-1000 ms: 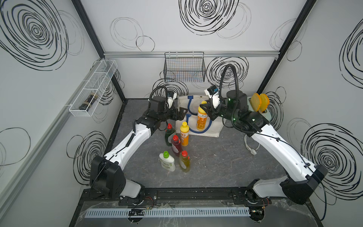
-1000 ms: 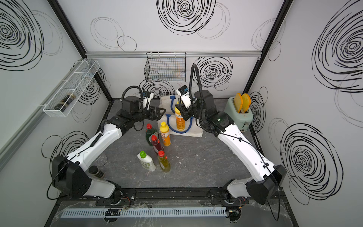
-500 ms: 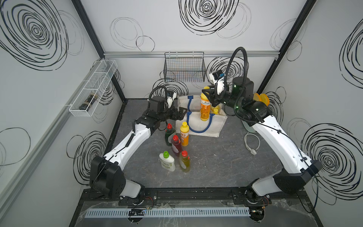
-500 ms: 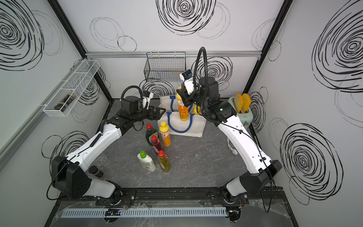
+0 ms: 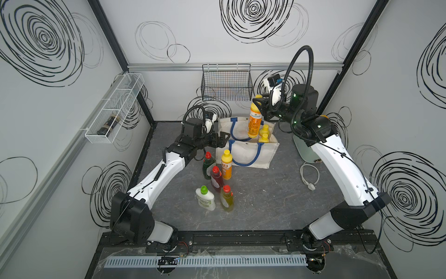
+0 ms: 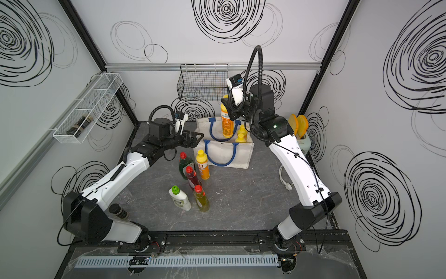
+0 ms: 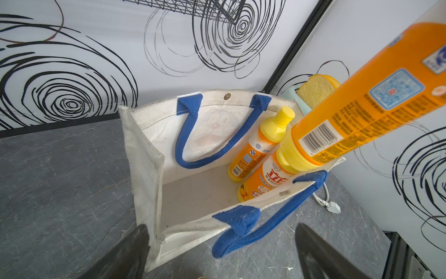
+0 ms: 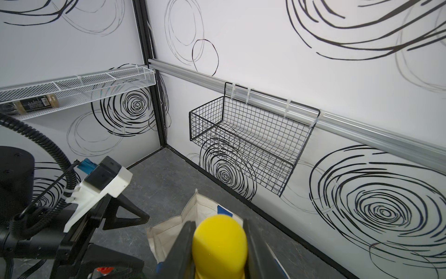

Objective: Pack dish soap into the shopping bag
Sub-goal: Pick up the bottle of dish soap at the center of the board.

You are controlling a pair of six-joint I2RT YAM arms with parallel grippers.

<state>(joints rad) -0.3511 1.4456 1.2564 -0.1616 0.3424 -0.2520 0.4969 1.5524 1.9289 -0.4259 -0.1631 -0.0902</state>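
- Nearest us, in front of the shopping bag [image 5: 248,155], five bottles stand on the tabletop [image 5: 260,205] as before: white bottle [image 5: 205,200], yellow-green bottle [image 5: 227,200], red bottle [image 5: 216,179], dark green bottle [image 5: 207,166] and orange bottle [image 5: 226,164].
- The left hand [image 5: 224,140] still hovers just beside the bag's side rim, jaws wide apart.
- Inside the bag, two packed orange bottles [image 7: 255,154] lean in the corner toward the right arm, and the rest of its floor lies open.
- The right hand [image 5: 259,105], clamped on the yellow cap of the held bottle [image 5: 255,122], has risen. We see that bottle hanging roughly upright above the bag's opening.
- Behind the bag, the wire basket [image 5: 226,83] hangs on the wall.
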